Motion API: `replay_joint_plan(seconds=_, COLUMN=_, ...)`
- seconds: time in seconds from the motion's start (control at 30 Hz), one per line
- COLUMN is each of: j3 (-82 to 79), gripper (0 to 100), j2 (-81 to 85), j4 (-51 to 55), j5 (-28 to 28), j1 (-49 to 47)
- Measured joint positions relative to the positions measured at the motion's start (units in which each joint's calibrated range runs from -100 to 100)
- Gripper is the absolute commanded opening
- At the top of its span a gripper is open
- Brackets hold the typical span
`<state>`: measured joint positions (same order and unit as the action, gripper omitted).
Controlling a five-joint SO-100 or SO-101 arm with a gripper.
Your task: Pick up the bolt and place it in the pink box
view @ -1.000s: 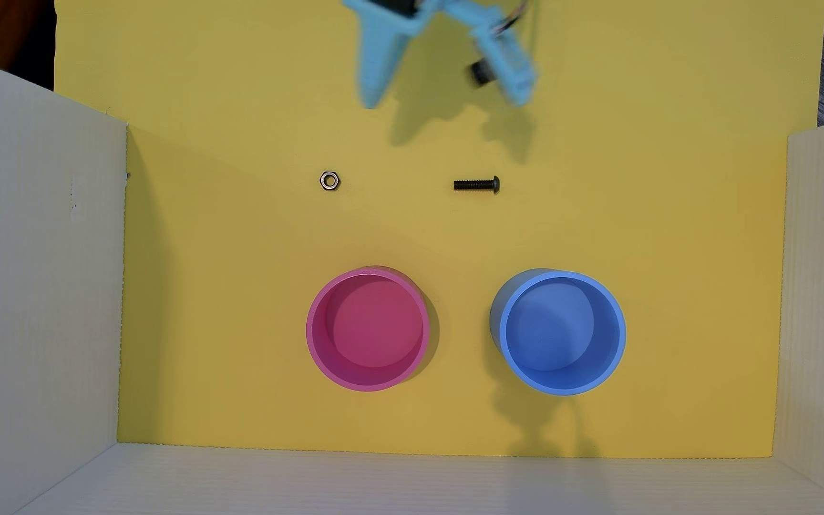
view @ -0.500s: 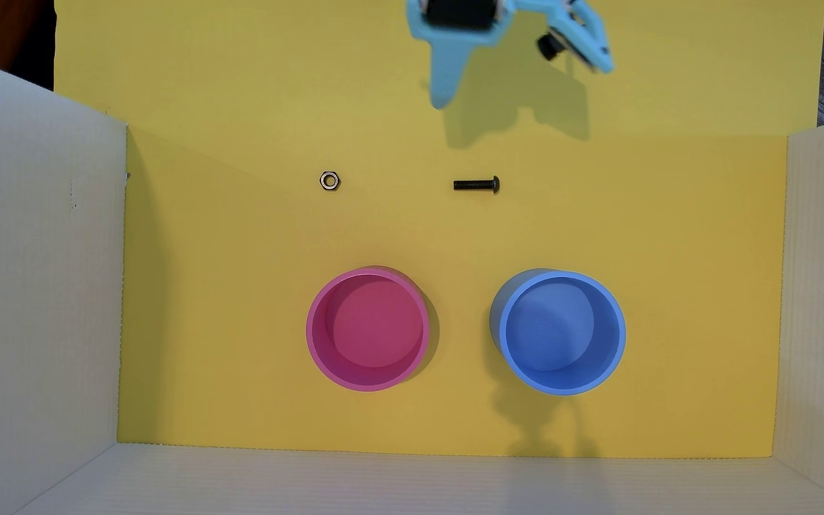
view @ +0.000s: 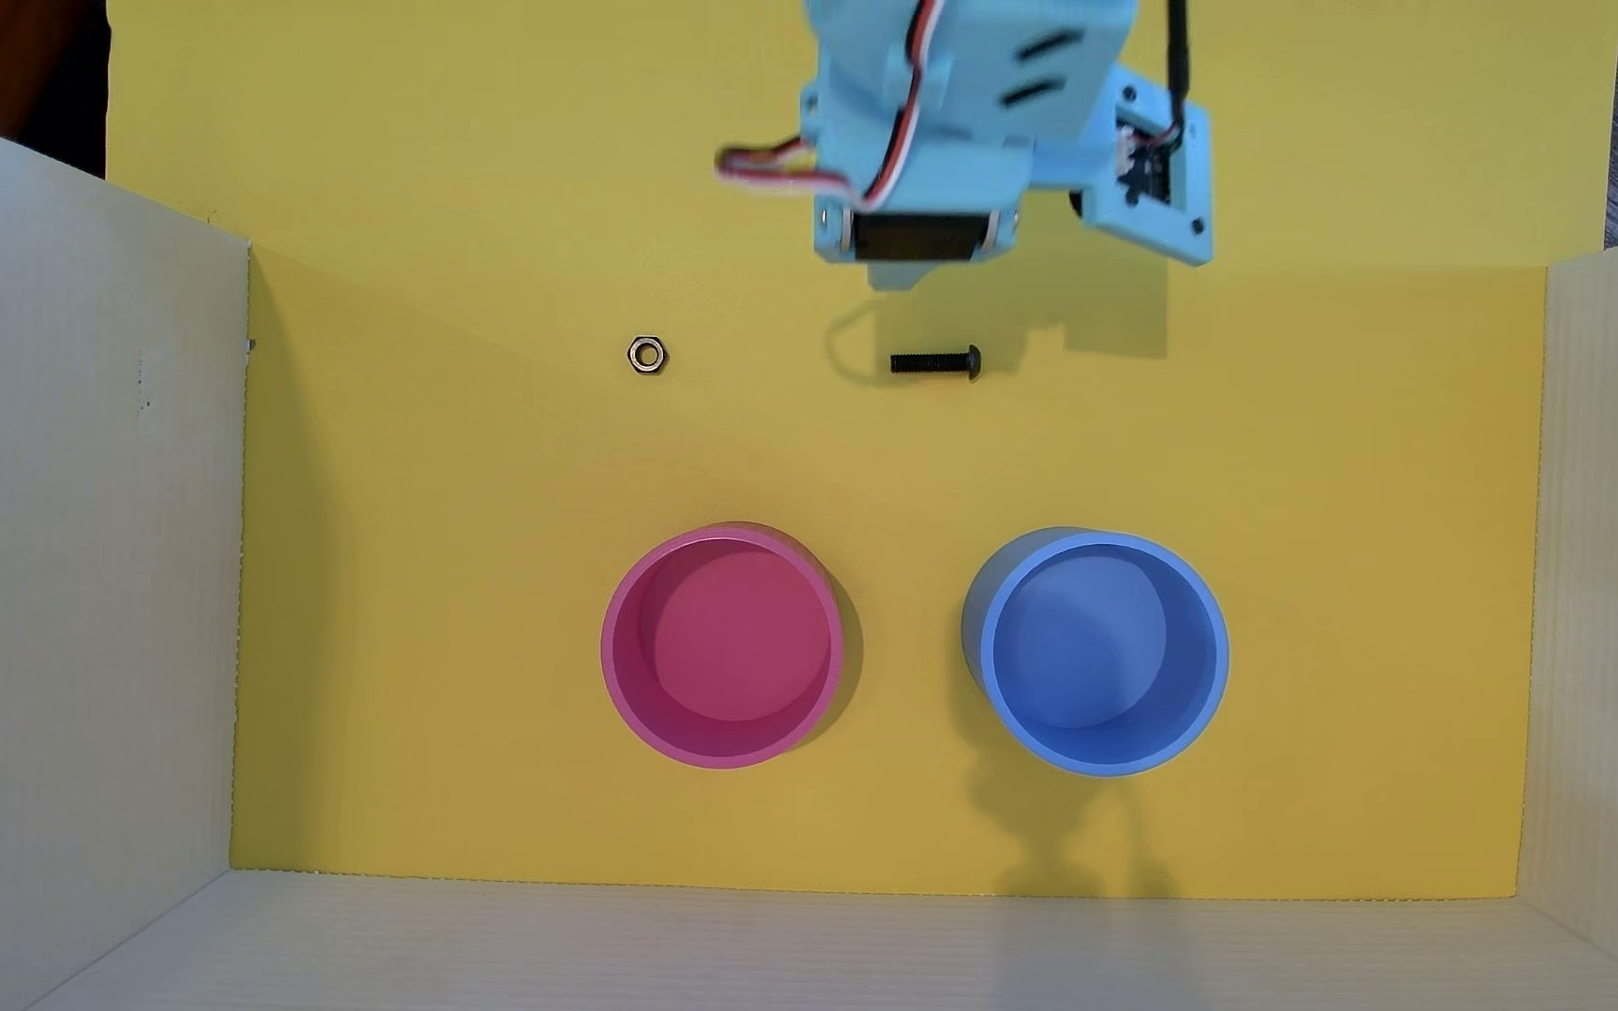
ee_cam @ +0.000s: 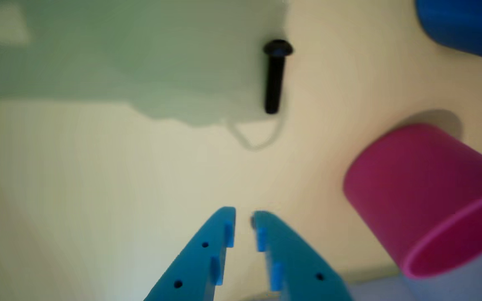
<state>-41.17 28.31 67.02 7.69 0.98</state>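
On the yellow counter (view: 455, 505) I see the small black metal bolt (view: 934, 363) lying flat — my light-blue claw (ee_cam: 244, 220) empty, tips narrowly parted, well short of it.

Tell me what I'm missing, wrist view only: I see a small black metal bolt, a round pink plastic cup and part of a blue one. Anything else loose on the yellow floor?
Observer: Yes. In the overhead view a silver hex nut lies to the left of the black bolt, well apart from it.
Operator: Anything inside the pink one? I only see part of its inside.
Observer: Nothing. From above, the pink cup shows a bare bottom.
Operator: And the blue one?
Observer: The round blue plastic cup is empty too. It stands upright to the pink cup's right in that view, not touching it.
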Motion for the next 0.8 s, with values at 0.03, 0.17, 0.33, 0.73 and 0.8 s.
replay_joint_plan(seconds=0.03, j3=0.5, gripper=10, j2=-1.2, j4=-0.1, j5=-0.2, j1=0.0)
replay_joint_plan(seconds=0.17, j3=2.3, gripper=11, j2=-5.0, j4=-1.6, j5=-0.5, j1=-0.7)
replay_joint_plan(seconds=0.33, j3=4.2, gripper=11, j2=-10.1, j4=-1.8, j5=-1.6, j1=-4.0)
replay_joint_plan(seconds=0.73, j3=9.6, gripper=11, j2=-21.8, j4=-5.2, j5=-4.0, j1=-5.8)
replay_joint_plan(seconds=0.8, j3=9.8, gripper=11, j2=-22.7, j4=-5.9, j5=-4.0, j1=-5.7)
